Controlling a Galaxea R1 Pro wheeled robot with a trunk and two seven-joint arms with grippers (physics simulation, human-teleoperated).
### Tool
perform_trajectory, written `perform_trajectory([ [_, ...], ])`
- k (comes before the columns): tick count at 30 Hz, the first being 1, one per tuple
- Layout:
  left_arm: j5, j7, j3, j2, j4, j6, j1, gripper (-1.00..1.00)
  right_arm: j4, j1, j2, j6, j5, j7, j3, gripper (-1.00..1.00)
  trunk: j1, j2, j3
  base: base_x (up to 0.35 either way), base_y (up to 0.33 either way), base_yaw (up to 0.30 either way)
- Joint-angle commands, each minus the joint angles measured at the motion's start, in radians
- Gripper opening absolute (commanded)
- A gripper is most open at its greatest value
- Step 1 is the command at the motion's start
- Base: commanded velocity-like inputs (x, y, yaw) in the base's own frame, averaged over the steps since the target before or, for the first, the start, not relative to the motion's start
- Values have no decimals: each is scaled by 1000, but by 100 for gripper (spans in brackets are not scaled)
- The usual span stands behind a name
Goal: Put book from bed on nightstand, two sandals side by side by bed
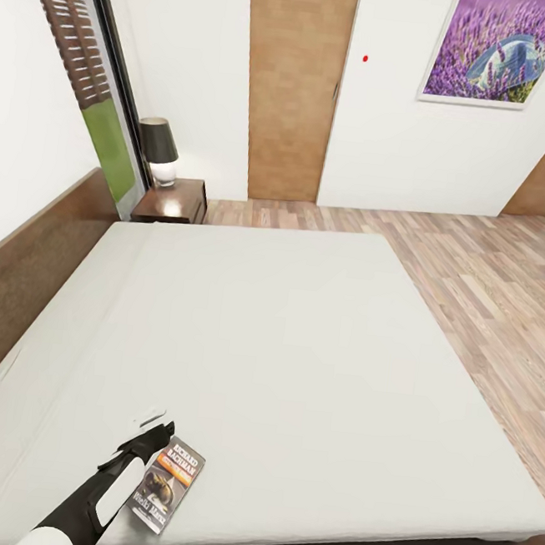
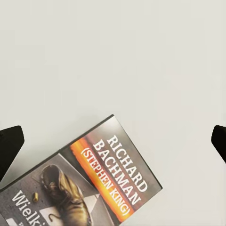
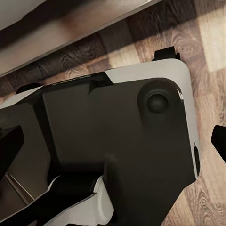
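Book: the book (image 1: 169, 484) lies flat on the bed (image 1: 299, 342), near the mattress's front edge, at the head view's lower left; thin paperback, dark cover, orange band, white letters "RICHARD BACHMAN".
Book up close: in the left wrist view the book (image 2: 89, 179) sits askew against the pale sheet; "(STEPHEN KING)" reads under the name, with a worn brown boot and part of a word, "Wielki", lower on the cover.
Left claw: the left claw (image 1: 154, 425) hangs over the mattress just beside the book's top left corner; in the left wrist view its dark fingertips (image 2: 10, 143) stand wide apart at either side, released, nothing between them.
Right claw: in the right wrist view its fingertips (image 3: 9, 143) sit spread at the frame's edges, released, above a black-and-white robot body panel (image 3: 117, 136) and dark wood-plank floor (image 3: 207, 56).
Bed: plain grey-white mattress, smooth and matte, on a low dark brown frame with a brown headboard (image 1: 21, 271).
Nightstand: the nightstand (image 1: 172, 201), glossy reddish-brown, stands at the bed's far corner by the headboard, carrying a lamp (image 1: 160, 152) with a dark shade.
Room: white walls, tan wooden door (image 1: 294, 86), lavender picture (image 1: 502, 46), light plank floor (image 1: 489, 287).
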Motion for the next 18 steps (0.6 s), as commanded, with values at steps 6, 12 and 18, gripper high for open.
perform_trajectory([
  [6, 7, 10, -6, 2, -2, 5, 0, 100, -7, -1, -1, 3, 0, 1, -7, 100, 0, -2, -2, 0, 0, 0],
  [12, 7, 10, -7, 2, -2, 5, 0, 100, -88, -1, -6, 3, 3, 1, -5, 100, 0, -2, -2, 0, 0, 0],
  [18, 7, 9, -6, 2, -2, 6, 0, 100, -173, -1, -4, 5, 2, 6, -5, 100, 0, -2, -2, 0, 0, 0],
])
